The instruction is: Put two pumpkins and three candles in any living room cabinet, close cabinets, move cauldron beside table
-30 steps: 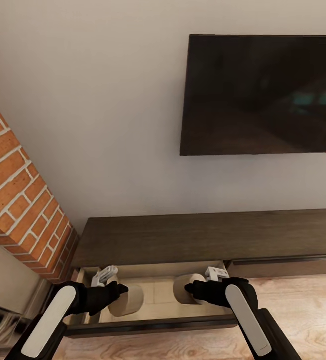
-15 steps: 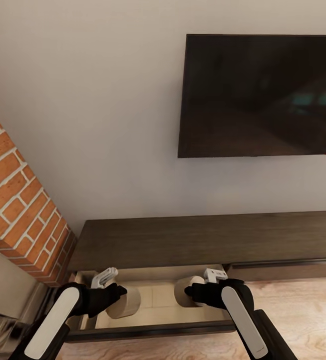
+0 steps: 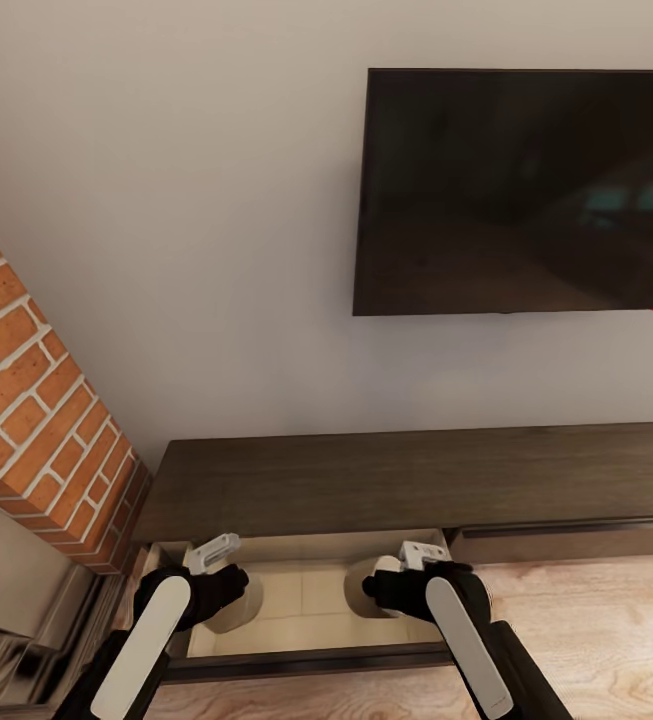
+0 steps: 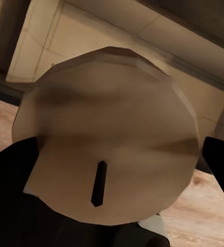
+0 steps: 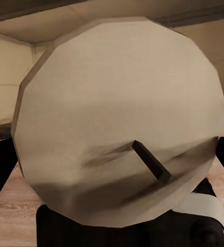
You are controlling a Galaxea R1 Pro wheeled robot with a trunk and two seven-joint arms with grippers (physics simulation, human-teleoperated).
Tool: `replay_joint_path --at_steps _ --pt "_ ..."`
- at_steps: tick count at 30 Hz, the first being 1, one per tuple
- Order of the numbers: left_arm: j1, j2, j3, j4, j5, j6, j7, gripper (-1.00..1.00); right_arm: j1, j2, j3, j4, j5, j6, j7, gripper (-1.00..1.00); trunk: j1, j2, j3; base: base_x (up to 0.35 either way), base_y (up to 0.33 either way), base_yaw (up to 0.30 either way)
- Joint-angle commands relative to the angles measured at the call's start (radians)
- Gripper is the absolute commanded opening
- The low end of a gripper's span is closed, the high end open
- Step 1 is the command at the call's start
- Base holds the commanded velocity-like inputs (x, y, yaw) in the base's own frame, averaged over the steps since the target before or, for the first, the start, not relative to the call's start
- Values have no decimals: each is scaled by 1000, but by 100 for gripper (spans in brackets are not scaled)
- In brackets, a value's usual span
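Two candles held over the open cabinet drawer.

The left gripper (image 3: 228, 590) pinches one candle (image 4: 109, 139) and the right gripper (image 3: 378, 588) pinches the other candle (image 5: 119, 121), both above the pale drawer (image 3: 306, 595) of the cabinet (image 3: 406, 475); next, probably lower and release them inside.

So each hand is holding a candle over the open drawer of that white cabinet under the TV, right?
Nearly. Each hand does hold a candle: the left hand grips the left candle, the right hand grips the right candle, both over the open drawer. But the cabinet is dark brown wood, not white, as the head view shows; only the drawer's inside is pale.
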Motion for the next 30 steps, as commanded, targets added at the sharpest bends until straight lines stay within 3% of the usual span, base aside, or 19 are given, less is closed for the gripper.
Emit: replay_joint_path --at_steps 1,5,9,14,23,26,29,30 --pt "-1 -5 -4 -1 1 -9 15 -100 -1 6 8 10 14 -14 -10 -100 0 -1 -1 0 0 0" --pt "-1 -9 -13 -1 -8 -19 20 -100 -1 41 38 31 108 -35 -10 -100 0 -1 -1 0 0 0" --pt "-1 -9 -16 -1 -16 -43 20 -100 -1 80 45 63 165 -62 -10 -100 0 -1 -1 0 0 0" --pt "-1 -10 -17 -1 -38 -52 20 -100 -1 87 46 76 178 -78 -10 -100 0 -1 -1 0 0 0" --pt "-1 -12 -23 -1 -42 -52 23 -100 -1 88 45 77 179 -82 -9 -100 0 -1 -1 0 0 0" --pt "-1 -39 -52 -1 -49 -53 23 -100 -1 87 45 76 179 -83 -9 -100 0 -1 -1 0 0 0" --pt "-1 -61 -94 -1 -101 -59 32 -100 -1 85 48 75 179 -95 -9 -100 0 -1 -1 0 0 0" --pt "-1 -73 -108 -1 -139 -79 42 -100 -1 84 49 75 179 -110 -9 -100 0 -1 -1 0 0 0"
